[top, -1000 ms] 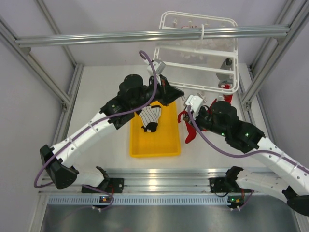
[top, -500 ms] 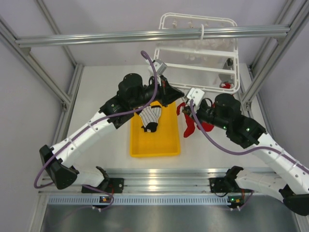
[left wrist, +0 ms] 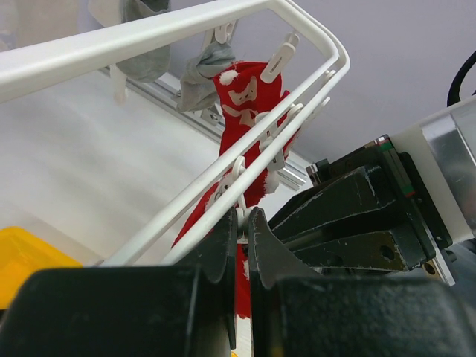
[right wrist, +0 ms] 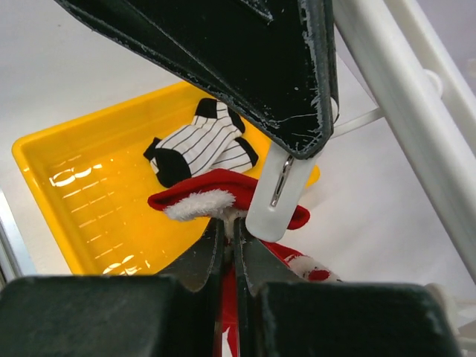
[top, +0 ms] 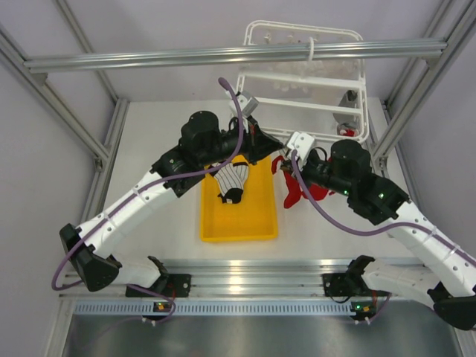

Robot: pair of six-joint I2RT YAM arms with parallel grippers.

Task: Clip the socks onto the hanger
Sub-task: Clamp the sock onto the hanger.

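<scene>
The white hanger (top: 305,82) hangs from the grey beam at the back. My left gripper (top: 269,146) is shut on a white clip (left wrist: 242,216) under the hanger's near left corner. In the left wrist view its jaws (left wrist: 242,223) pinch the clip's top. My right gripper (top: 286,165) is shut on a red sock (top: 291,190) and holds its white-trimmed cuff (right wrist: 216,192) just below that clip (right wrist: 286,193). The sock hangs down from the jaws (right wrist: 229,223). Another red sock (left wrist: 245,97) is clipped to the hanger's right side. A striped sock (top: 232,182) lies in the tray.
The yellow tray (top: 256,216) lies on the table between the arms, under both grippers. The grey aluminium beam (top: 149,58) crosses above the table. A grey sock (left wrist: 201,74) hangs at the hanger's right side. Frame posts stand at both sides.
My right gripper has moved up and toward the hanger with the red sock, bringing its cuff under the clip. My left gripper has stayed at the hanger's corner.
</scene>
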